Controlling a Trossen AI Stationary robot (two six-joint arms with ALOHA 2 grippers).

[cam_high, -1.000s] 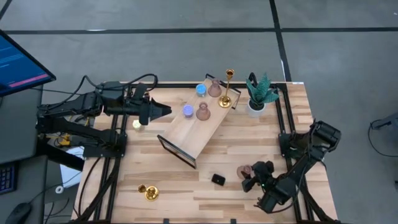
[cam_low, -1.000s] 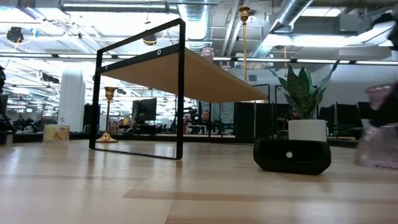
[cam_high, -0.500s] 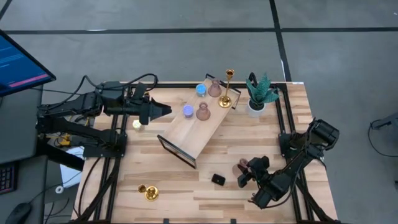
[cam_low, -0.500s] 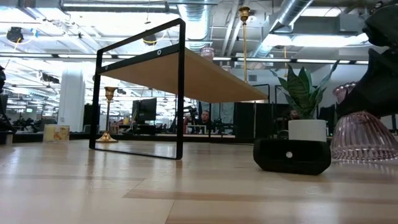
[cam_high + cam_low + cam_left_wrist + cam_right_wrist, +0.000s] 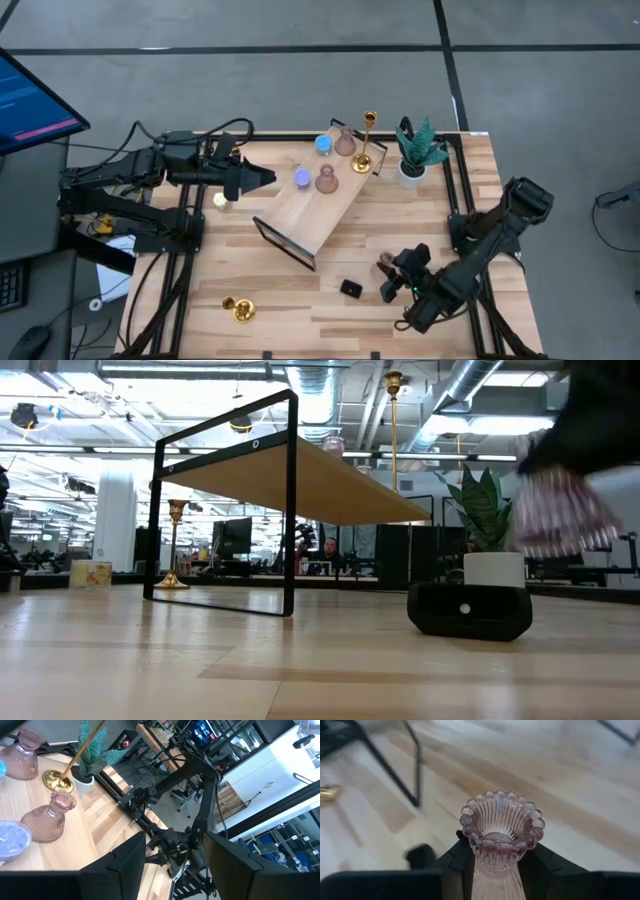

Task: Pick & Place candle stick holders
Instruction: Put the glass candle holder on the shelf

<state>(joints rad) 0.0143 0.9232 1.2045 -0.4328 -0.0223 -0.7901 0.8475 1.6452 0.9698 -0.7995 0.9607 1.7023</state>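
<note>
My right gripper [image 5: 392,278] is shut on a dusty-pink bulbous candle holder [image 5: 501,827] at the near right of the table; the holder is off the table in the low view [image 5: 558,515]. My left gripper [image 5: 268,178] is open and empty, held in the air to the left of the raised wooden shelf [image 5: 300,222]. On the shelf stand two pink holders [image 5: 326,181] [image 5: 345,143], a blue one [image 5: 323,144], a violet one [image 5: 301,178] and a tall gold one [image 5: 368,150]. A small yellow one [image 5: 220,200] and a gold one [image 5: 238,308] are on the table. My right gripper pinches the pink holder's narrow neck [image 5: 492,866], just under its flared beaded rim, between its two fingers, one on each side. The holder is lifted clear of the table with its wide ribbed base [image 5: 560,530] downward.
A small black block [image 5: 350,289] lies on the table just left of my right gripper. A green plant in a white pot [image 5: 412,160] stands at the far right, beside the shelf. The shelf's black frame [image 5: 283,244] stands toward the table's middle.
My right gripper has gone a little toward the table's left edge and then up, carrying the pink holder. The holder stood on the table half a second ago and now hangs clear above it.
</note>
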